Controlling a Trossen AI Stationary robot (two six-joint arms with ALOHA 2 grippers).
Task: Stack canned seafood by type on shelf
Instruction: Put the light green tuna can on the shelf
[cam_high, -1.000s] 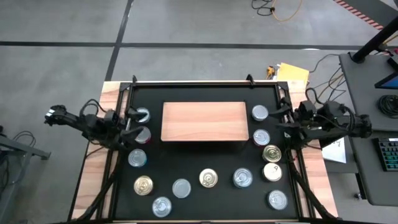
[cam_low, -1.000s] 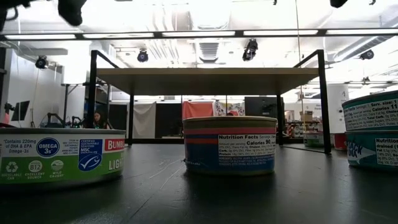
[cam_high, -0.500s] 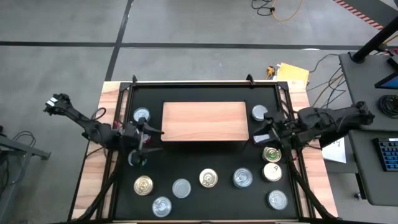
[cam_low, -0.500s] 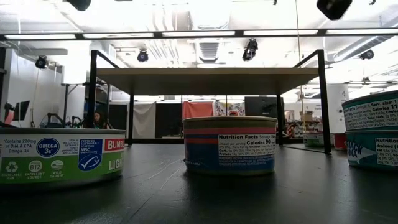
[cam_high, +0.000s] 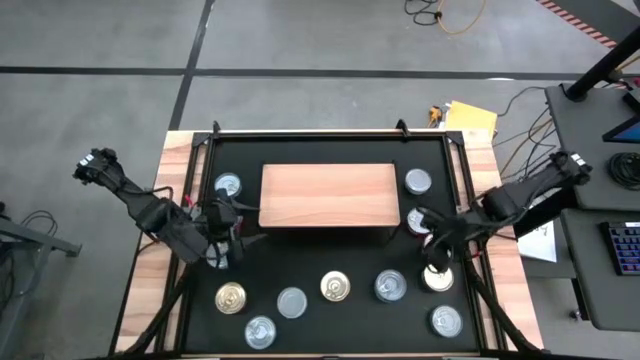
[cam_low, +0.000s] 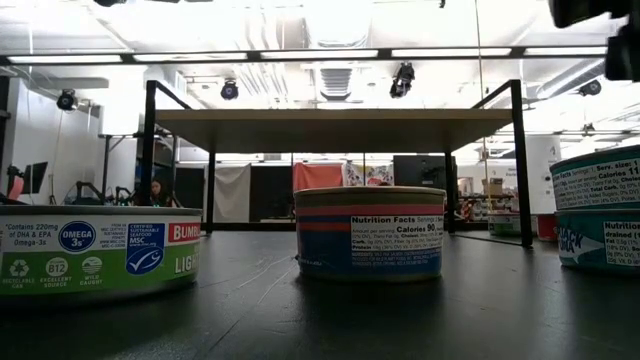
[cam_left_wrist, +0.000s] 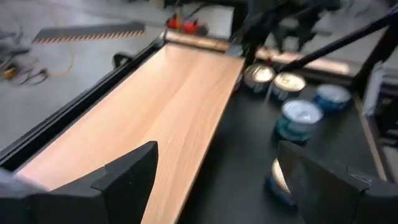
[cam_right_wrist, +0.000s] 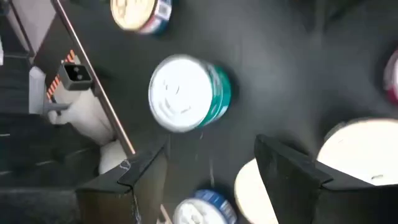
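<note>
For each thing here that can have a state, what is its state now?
Shelf: bare, no can on it.
Cans: upright on the black mat, two teal ones stacked.
Left gripper: fingers open, holding nothing.
Right gripper: fingers open, above the cans, holding nothing.

floor: grey concrete (cam_high: 300, 40), dark seam lines | ceiling: long strip lights (cam_low: 320, 53) | right: dark desk (cam_high: 590, 150), keyboard (cam_high: 625, 248)

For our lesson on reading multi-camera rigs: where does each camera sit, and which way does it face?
High: overhead, straight down on the shelf, both arms.
Low: tabletop height, level past a can; fingertips visible at top right.
Left wrist: along the shelf, own fingers apart.
Right wrist: down on a teal can, fingers apart.
Shared: high and left wrist show the shelf.
</note>
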